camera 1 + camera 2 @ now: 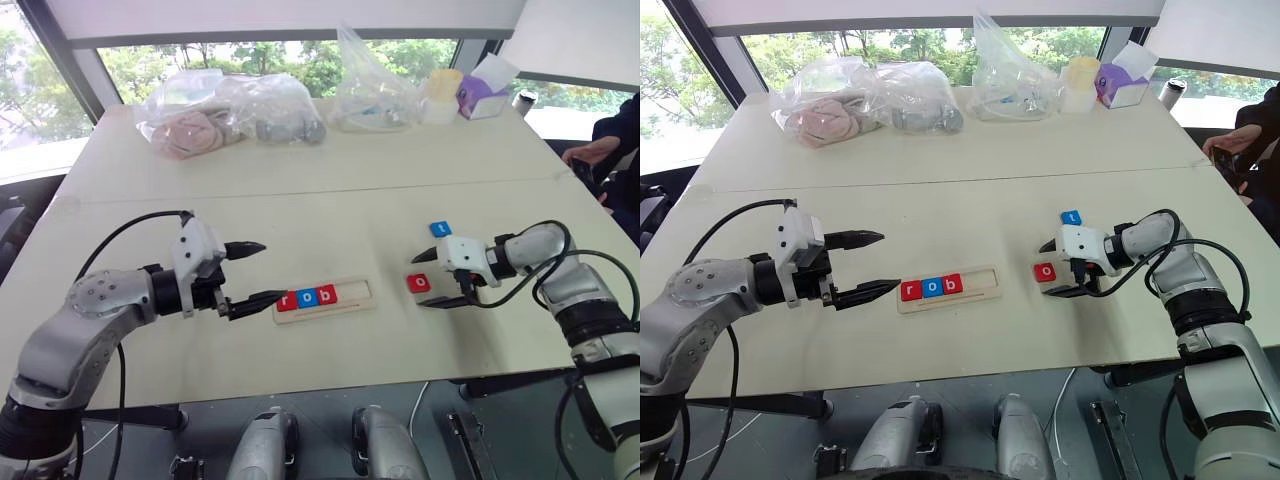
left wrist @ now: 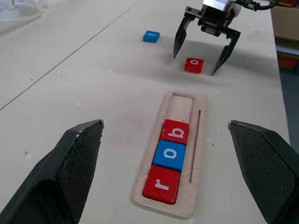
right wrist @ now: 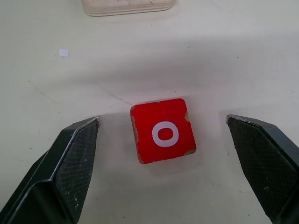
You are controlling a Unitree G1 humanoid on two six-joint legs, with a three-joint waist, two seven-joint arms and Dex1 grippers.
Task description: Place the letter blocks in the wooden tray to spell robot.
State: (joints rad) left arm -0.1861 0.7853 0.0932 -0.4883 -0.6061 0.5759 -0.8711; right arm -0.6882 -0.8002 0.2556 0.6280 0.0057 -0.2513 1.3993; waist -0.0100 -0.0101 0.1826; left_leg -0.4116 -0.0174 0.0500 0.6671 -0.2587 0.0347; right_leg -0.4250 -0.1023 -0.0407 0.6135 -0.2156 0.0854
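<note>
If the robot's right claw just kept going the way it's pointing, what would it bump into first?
Most likely the small red square block with a white o: it lies on the table centred between the open right gripper's black fingers, untouched so far.

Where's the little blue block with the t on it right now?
The blue t block lies loose on the table, on the robot's right side, just beyond the right gripper and the red o block, well apart from the wooden tray.
</note>
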